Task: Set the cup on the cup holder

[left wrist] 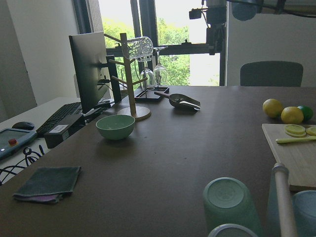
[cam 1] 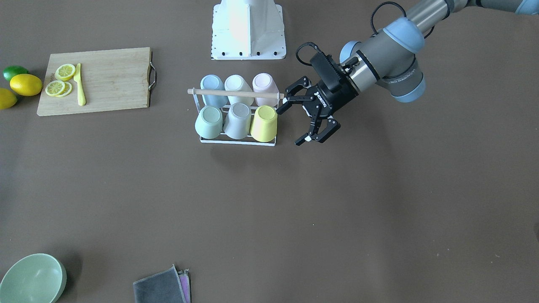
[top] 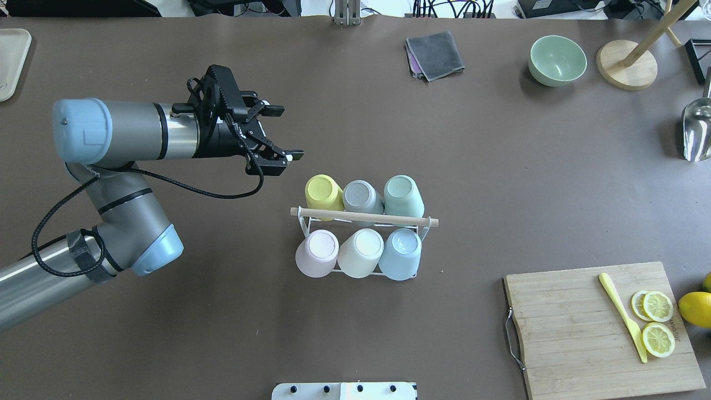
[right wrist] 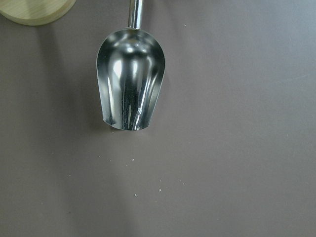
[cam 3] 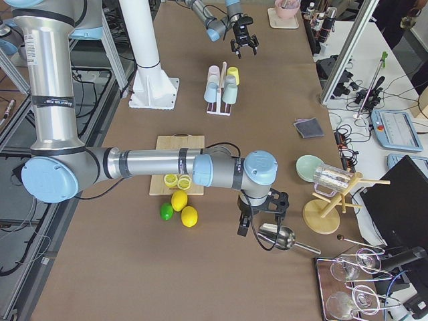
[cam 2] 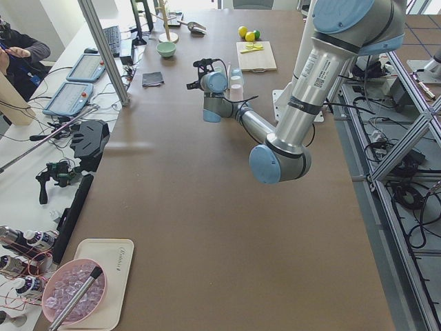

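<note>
Cups fill every place on the small white wire cup holder with the light wooden dowel bar across its top (top: 366, 217), which stands mid-counter (top: 389, 111). In the row closest to the robot's base, a pale pink cup (top: 316, 253), a cream cup (top: 360, 253) and a light blue cup (top: 401, 254) sit upside down on the prongs. Beyond the dowel sit a yellow cup (top: 323, 190), a grey cup (top: 362, 195) and a mint green cup (top: 404, 195), also bottoms-up. Just past the yellow cup, on the rack's left end, the left gripper (top: 286, 133) hovers with its fingers spread wide and nothing between them. With the rack loaded, the placing looks done and the step in hand is probably the retreat. To do it well, the arm should draw straight back and up, away from the yellow cup. It should keep the open fingers off the dowel's free end (top: 293, 210), since a snag there could tip the light rack or shake a cup loose. Farthest off, at the counter's right end, the right gripper (cam 3: 257, 224) hangs above a shiny metal scoop (right wrist: 129, 89); its fingers are wide open.
</note>
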`<state>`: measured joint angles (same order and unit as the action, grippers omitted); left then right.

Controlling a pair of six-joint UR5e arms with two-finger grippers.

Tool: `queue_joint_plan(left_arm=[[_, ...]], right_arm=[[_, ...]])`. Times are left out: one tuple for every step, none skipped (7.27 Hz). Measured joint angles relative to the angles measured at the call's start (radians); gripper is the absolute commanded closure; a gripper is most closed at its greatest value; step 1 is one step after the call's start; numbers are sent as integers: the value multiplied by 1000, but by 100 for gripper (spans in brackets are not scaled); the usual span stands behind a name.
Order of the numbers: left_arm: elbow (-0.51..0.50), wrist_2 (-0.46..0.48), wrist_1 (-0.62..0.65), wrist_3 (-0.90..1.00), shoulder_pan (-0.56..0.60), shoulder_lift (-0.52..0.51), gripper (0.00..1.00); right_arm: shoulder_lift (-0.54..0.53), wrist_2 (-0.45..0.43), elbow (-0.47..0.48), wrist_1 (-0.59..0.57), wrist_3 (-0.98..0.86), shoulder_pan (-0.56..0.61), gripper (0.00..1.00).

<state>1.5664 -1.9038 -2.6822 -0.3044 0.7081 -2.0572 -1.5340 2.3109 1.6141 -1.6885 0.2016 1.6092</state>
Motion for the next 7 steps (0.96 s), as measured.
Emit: queue_joint_plan(left_arm=[[2,-7,145,2,10,12,2],[3,-8,296,17,15,22,2],[4,-1,454,63,28,27,2],[7,20,599,119,54,30,2],[12,53,764,157,94,31,2],[27,72,942,172,140,32,2],[49,80,1096,175,185,37,2]], right_arm=[[-6,1,0,-2,2,0,0],[-14,2,0,-5,4,0,0],[-22,3,0,-7,7,0,0],[-29,3,0,-8,9,0,0],[-36,2,0,-8,10,0,0],[-41,1,-1,-8,10,0,0],[-46,-2,-2,-6,10,0,0]])
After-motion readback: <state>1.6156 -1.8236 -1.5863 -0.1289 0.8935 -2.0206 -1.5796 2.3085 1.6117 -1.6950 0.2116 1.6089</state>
